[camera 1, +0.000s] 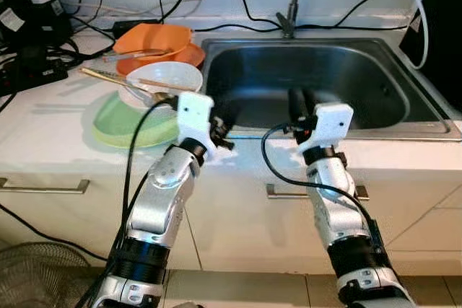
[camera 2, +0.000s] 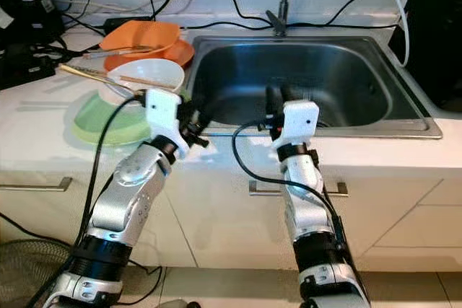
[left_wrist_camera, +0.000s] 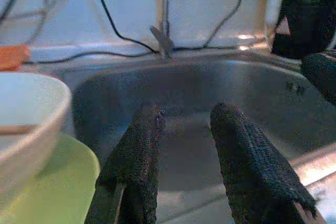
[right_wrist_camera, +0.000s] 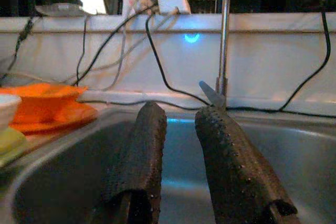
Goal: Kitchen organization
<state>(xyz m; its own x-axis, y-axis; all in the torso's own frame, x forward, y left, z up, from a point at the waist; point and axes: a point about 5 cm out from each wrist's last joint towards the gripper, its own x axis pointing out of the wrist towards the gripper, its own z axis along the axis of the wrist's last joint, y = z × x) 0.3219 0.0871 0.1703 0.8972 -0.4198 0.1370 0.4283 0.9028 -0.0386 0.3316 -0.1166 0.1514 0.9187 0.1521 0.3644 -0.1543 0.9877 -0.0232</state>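
- Both silver arms reach up from below toward the counter edge.
- Left gripper, fingers spread and holding nothing, hovers at the sink's front-left corner, just beside the dishes.
- Right gripper, fingers parted and bare, hangs over the basin.
- White bowl with chopsticks sits on a green plate; orange dishes lie behind.
- No readable writing.

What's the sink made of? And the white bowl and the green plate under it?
The sink looks like brushed stainless steel: grey, with soft reflections. The white bowl seems to be glazed ceramic or maybe melamine; it is smooth and a little glossy, so either is possible. The green plate looks like matte plastic, judging by its flat pastel colour.
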